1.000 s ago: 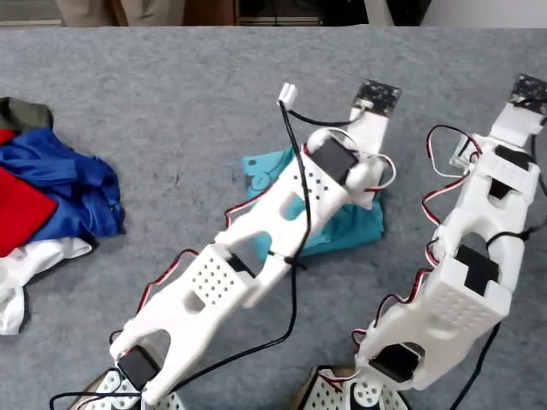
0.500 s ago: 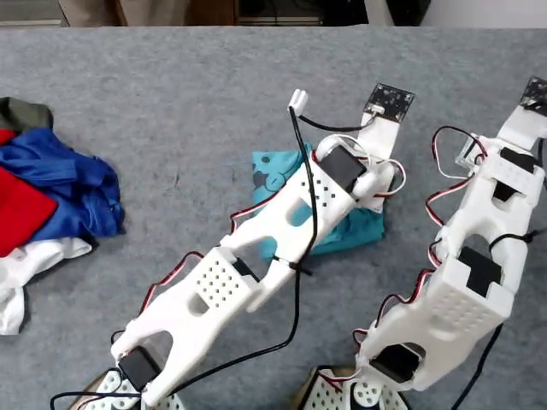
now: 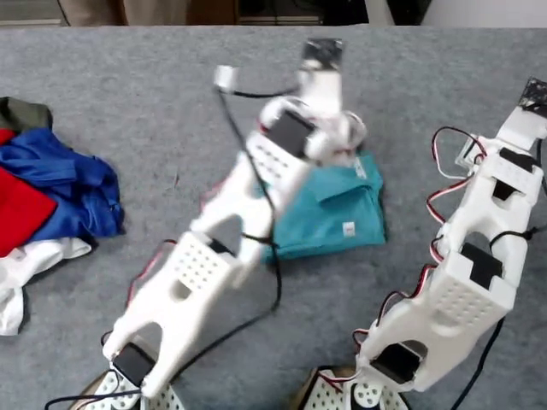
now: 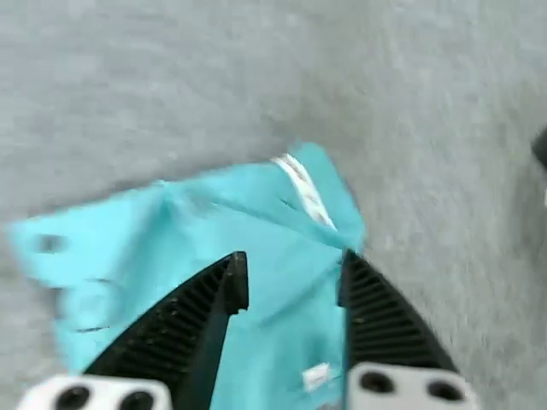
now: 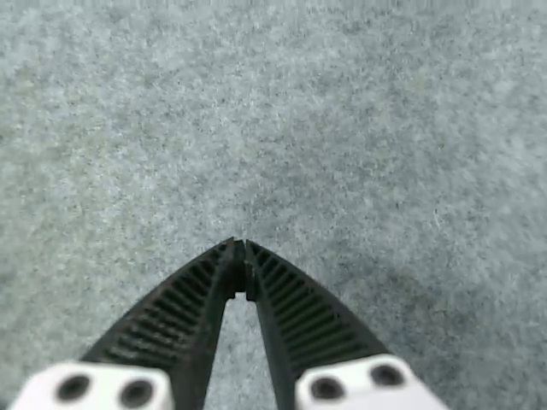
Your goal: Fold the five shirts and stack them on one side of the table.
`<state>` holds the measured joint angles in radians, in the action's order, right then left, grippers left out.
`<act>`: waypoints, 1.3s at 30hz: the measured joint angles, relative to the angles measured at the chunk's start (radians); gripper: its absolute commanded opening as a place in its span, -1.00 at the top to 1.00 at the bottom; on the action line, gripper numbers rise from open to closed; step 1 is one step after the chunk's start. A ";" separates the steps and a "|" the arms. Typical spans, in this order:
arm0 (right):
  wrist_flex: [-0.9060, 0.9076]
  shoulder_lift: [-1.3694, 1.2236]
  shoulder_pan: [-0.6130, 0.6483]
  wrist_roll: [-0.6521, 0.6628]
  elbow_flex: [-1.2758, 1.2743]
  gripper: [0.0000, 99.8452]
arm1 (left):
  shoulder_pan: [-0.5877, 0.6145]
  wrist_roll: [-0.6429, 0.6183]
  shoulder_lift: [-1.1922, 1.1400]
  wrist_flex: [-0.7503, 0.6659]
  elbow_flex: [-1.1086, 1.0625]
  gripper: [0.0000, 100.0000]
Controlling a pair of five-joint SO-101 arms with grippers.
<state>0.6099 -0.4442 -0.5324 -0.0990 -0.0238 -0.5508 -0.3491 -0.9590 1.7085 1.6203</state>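
The teal shirt (image 3: 333,213) lies folded on the middle of the bench (image 3: 171,77), a soft rectangular pad with its long axis running across the bench, from one of my arms toward the other. It looks like limp knit cloth, with a striped neck label (image 4: 301,184) at one edge and a small white tag (image 3: 348,228) on top. My left tool (image 4: 291,265) hovers directly over it, its black ribbed fingers (image 4: 205,299) spread apart and empty (nothing caught between them). My right tool (image 5: 239,249) is off to the shirt's right, pinched shut on nothing above bare bench. The bench is covered in grey, nubbly felt that I judge will drag on cloth. The pile (image 3: 51,188) of loose shirts, blue, red, white and dark green, sits crumpled at the far left edge, well apart from the teal one. I judge it is nearer my left arm, so the next pick falls to that side.
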 measured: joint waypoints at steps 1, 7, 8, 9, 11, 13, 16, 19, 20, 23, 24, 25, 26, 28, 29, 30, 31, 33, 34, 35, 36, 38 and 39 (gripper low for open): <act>0.006 0.000 0.000 0.000 0.002 0.99 | 0.035 0.000 0.032 0.021 0.000 0.97; 0.137 0.000 0.077 0.112 0.063 0.99 | 0.319 0.000 0.121 0.043 -0.058 0.96; 0.158 0.000 0.097 0.149 0.072 0.99 | 0.361 0.000 0.137 0.043 -0.101 0.96; 0.183 0.000 0.117 0.186 0.086 0.99 | 0.397 0.009 0.160 0.043 -0.155 0.96; 0.269 0.000 0.153 0.269 0.130 0.99 | 0.448 0.041 0.216 0.043 -0.275 0.96; 0.365 0.000 0.190 0.327 0.175 0.99 | 0.483 0.074 0.299 0.043 -0.427 0.96; 0.509 0.011 0.249 0.379 0.224 0.99 | 0.523 0.109 0.457 0.041 -0.684 0.96; 0.635 0.054 0.330 0.446 0.230 0.99 | 0.545 0.144 0.631 0.000 -0.970 0.96; 0.672 0.071 0.361 0.470 0.230 0.99 | 0.551 0.149 0.686 -0.037 -1.073 0.96; 0.764 0.110 0.422 0.519 0.230 0.99 | 0.566 0.158 0.835 -0.226 -1.401 0.96; 0.786 0.121 0.434 0.532 0.230 0.99 | 0.569 0.158 0.872 -0.319 -1.519 0.96; 0.807 0.132 0.450 0.542 0.230 0.99 | 0.572 0.161 0.901 -0.419 -1.636 0.96; 0.829 0.144 0.471 0.554 0.230 0.99 | 0.572 0.160 0.921 -0.528 -1.754 0.96; 0.882 0.161 0.522 0.572 0.230 0.99 | 0.575 0.161 0.936 -0.736 -1.959 0.96; 0.905 0.167 0.551 0.578 0.230 0.99 | 0.575 0.155 0.937 -0.821 -2.036 0.96; 0.925 0.170 0.580 0.580 0.230 0.99 | 0.575 0.143 0.937 -0.887 -2.094 0.96; 0.939 0.170 0.611 0.580 0.230 0.99 | 0.575 0.137 0.937 -0.931 -2.130 0.96; 0.957 0.170 0.661 0.566 0.230 0.99 | 0.575 0.132 0.937 -1.005 -2.176 0.96; 0.964 0.170 0.681 0.549 0.230 0.99 | 0.577 0.132 0.937 -1.042 -2.191 0.96; 0.968 0.170 0.698 0.535 0.230 0.99 | 0.580 0.130 0.937 -1.066 -2.193 0.96; 0.976 0.170 0.713 0.525 0.230 0.99 | 0.583 0.127 0.937 -1.082 -2.193 0.96; 0.979 0.170 0.743 0.516 0.229 0.99 | 0.588 0.121 0.927 -1.089 -2.191 0.96; 0.976 0.172 0.755 0.514 0.218 0.99 | 0.591 0.121 0.921 -1.086 -2.191 0.96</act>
<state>1.5858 -0.2723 0.2225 0.4150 0.1941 0.0399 -0.2279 -0.0384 0.6222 -0.5708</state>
